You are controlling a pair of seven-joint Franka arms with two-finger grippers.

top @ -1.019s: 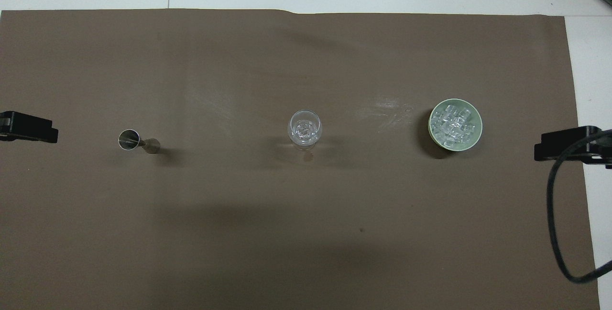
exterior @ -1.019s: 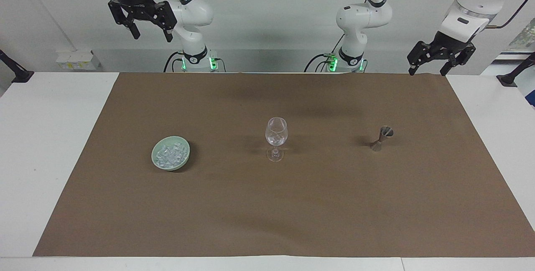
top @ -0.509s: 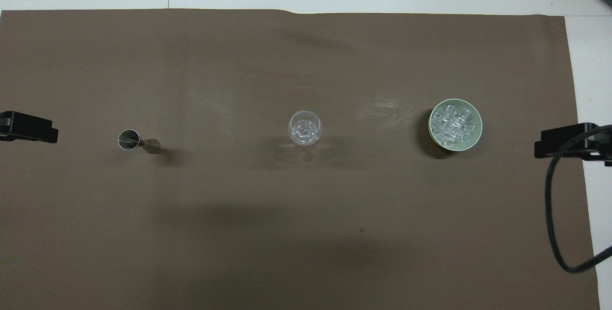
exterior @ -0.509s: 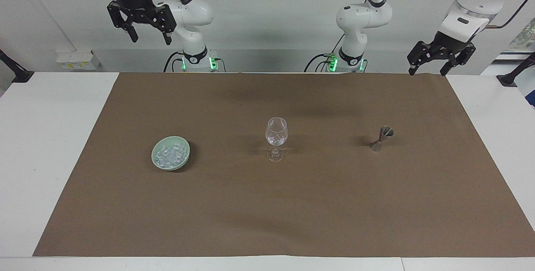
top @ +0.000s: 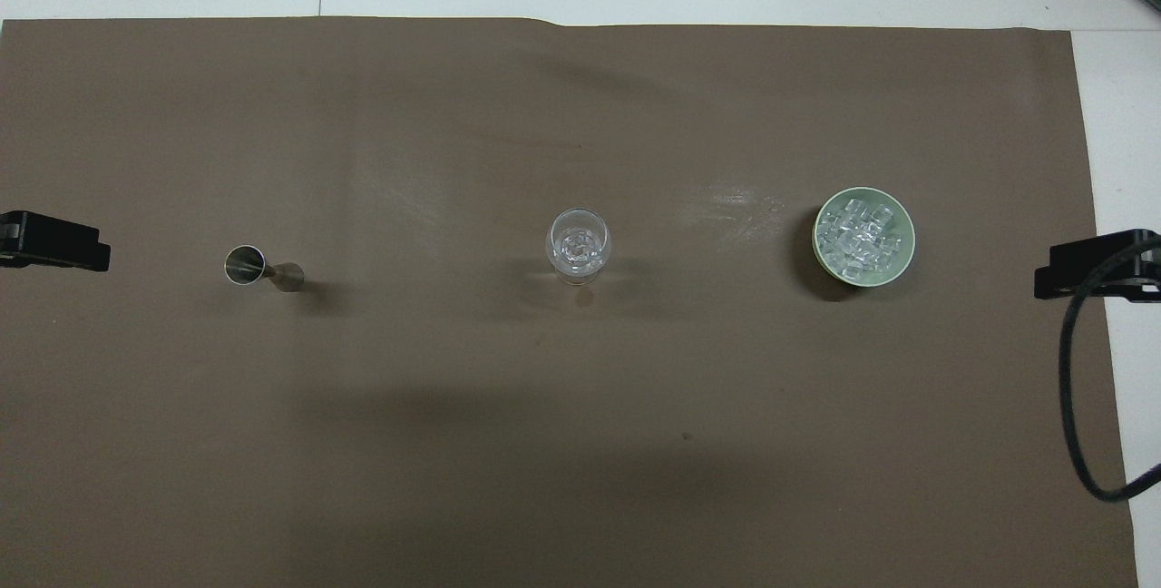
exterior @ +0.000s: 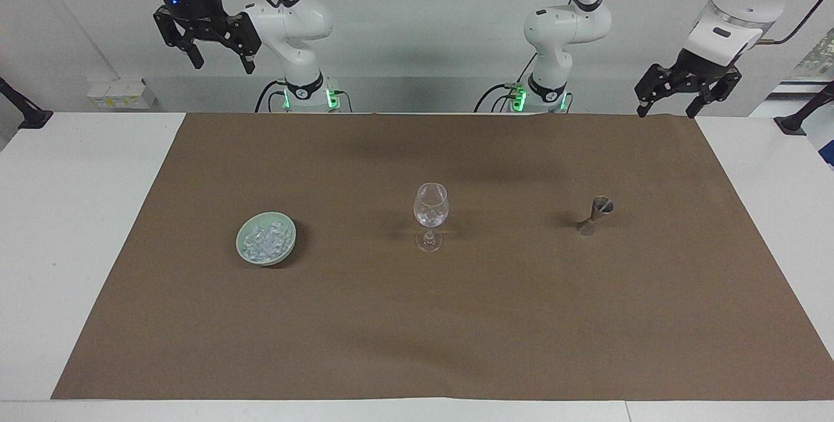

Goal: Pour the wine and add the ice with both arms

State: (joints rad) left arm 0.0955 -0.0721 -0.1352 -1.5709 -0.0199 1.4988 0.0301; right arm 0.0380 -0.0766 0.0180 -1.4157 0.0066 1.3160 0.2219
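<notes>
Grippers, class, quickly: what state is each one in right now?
Left gripper: open, empty, raised at the left arm's end of the table.
Right gripper: open, empty, raised high at the right arm's end.

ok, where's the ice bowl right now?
The green bowl of ice sits on the brown mat toward the right arm's end, level with the wine glass at the middle.
</notes>
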